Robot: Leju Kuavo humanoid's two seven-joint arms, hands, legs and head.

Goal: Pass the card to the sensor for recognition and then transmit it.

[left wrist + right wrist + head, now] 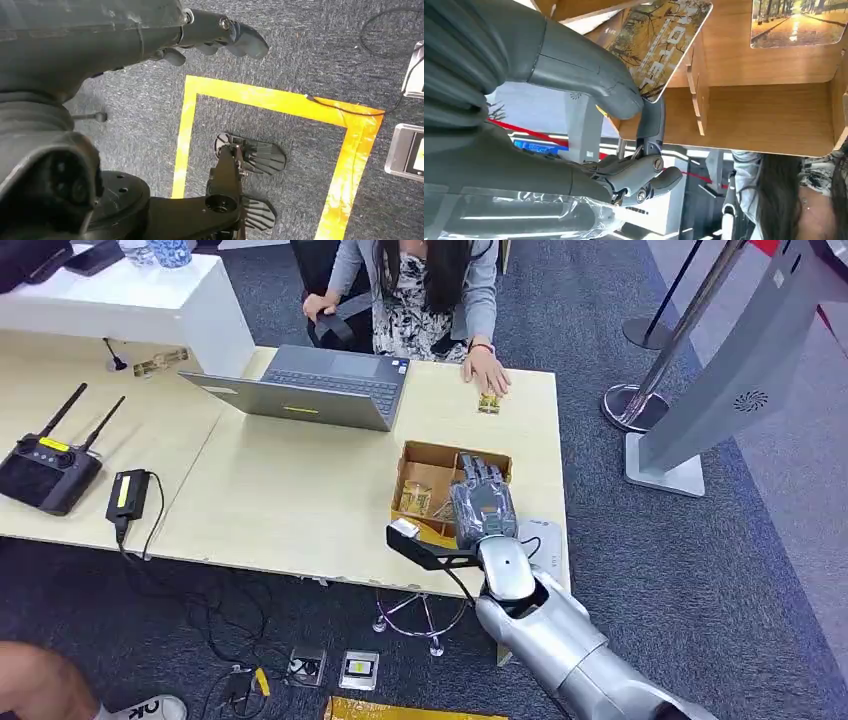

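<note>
Right hand (484,502) reaches into brown cardboard divided box (418,462) at worktop's (300,500) near right edge, thumb and finger pinching autumn-tree printed card (659,37). Left hand (220,32) hangs, fingers loosely curled, holding nothing.

One laptop (318,388), one cardboard box (428,490) and one remote with two antennas (47,468) sit on the bench (300,500). Beyond the box lies one card (489,403); inside it, two cards (659,37) (799,22). One person (420,290) sits behind the laptop.
</note>
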